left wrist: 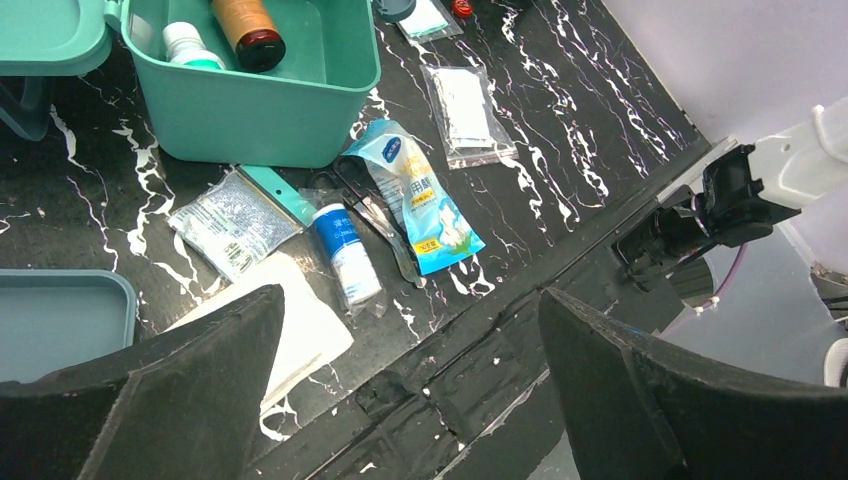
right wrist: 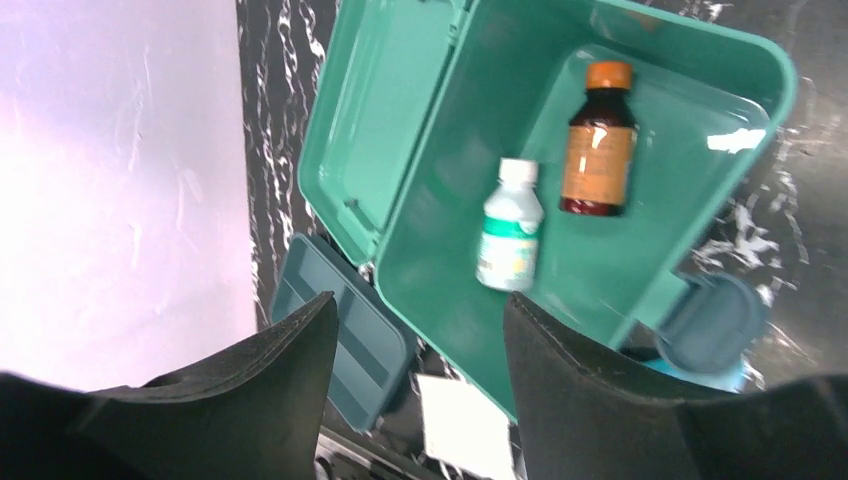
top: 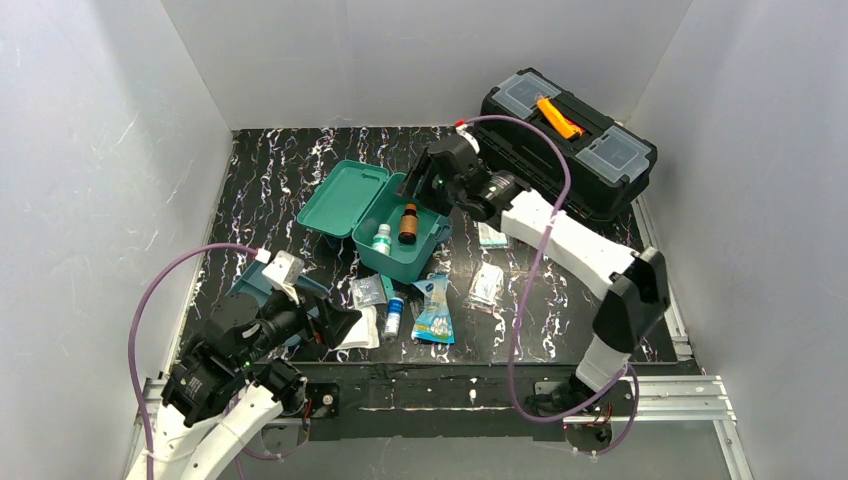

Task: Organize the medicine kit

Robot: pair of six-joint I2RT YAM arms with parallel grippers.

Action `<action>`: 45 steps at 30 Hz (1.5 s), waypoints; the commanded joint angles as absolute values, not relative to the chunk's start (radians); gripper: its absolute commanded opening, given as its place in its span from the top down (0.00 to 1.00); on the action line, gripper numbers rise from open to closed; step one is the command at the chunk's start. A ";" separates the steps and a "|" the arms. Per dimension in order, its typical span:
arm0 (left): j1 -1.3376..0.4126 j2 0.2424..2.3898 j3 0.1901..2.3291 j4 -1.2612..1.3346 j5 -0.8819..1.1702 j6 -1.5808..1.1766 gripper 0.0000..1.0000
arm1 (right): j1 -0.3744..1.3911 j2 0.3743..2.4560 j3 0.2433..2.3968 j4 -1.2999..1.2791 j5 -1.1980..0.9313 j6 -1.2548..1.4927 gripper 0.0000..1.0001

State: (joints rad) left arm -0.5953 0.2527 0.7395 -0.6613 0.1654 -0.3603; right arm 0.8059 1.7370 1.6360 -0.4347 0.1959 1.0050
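The teal medicine kit point(top: 405, 266) stands open mid-table, its lid point(top: 343, 198) thrown back to the left. Inside lie a brown bottle with an orange cap point(top: 408, 223) and a white bottle with a green label point(top: 382, 238). My right gripper point(top: 418, 182) hovers over the kit's far side, open and holding nothing. In the right wrist view both bottles point(right wrist: 598, 150) point(right wrist: 510, 230) lie on the kit floor beyond that gripper point(right wrist: 420, 305). My left gripper point(top: 335, 325) is open and holding nothing above the table's front edge, near a white gauze pad point(left wrist: 300, 330).
In front of the kit lie a blue packet point(left wrist: 420, 200), a small blue-labelled bottle point(left wrist: 345, 250), a silver packet point(left wrist: 232, 222) and a clear packet point(left wrist: 465, 110). A darker teal tray point(left wrist: 60, 320) sits at front left. A black toolbox point(top: 568, 140) stands at back right.
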 commanded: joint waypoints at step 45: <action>-0.597 0.324 0.736 -0.673 0.119 -0.378 0.02 | 0.932 1.576 0.911 -0.242 0.126 0.918 0.34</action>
State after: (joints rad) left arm -0.5953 0.3202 0.7391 -0.6678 0.1089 -0.3820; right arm 0.9211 1.5349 0.8772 -0.2798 0.1097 0.8967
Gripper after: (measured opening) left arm 0.981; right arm 0.689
